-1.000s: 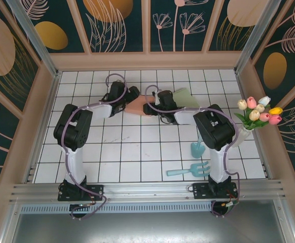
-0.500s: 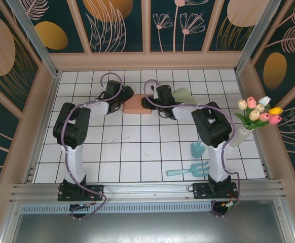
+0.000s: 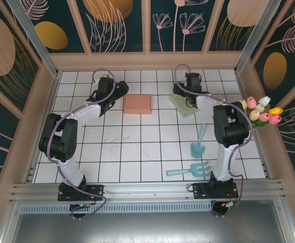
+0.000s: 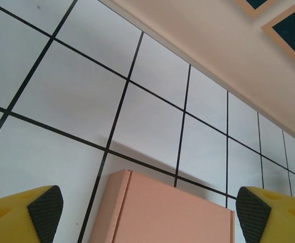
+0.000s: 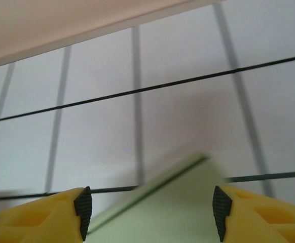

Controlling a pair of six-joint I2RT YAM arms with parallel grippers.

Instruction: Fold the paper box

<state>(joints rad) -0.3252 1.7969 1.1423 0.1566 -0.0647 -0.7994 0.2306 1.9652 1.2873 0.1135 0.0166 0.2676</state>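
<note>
The box (image 3: 137, 104) is faced by the wide, empty left hand (image 4: 147, 210), while the right hand (image 5: 150, 207) is spread over a green sheet (image 3: 185, 107), only passing over it.

Salmon-pink paper box (image 3: 137, 104) lies flat, folded shut, on the table's (image 3: 137, 147) far half

Bright, even light; one soft view.
Diffuse light from above leaves the white-tiled bench (image 3: 137, 147) bright, free of glare, and its shadows faint. The left wrist view is crisp, with a soft grey shadow along the far edge of the paper box (image 4: 168, 212). The right wrist view is blurred (grid lines fuzzy, the green sheet (image 5: 188, 212) smeared at its edge).
</note>
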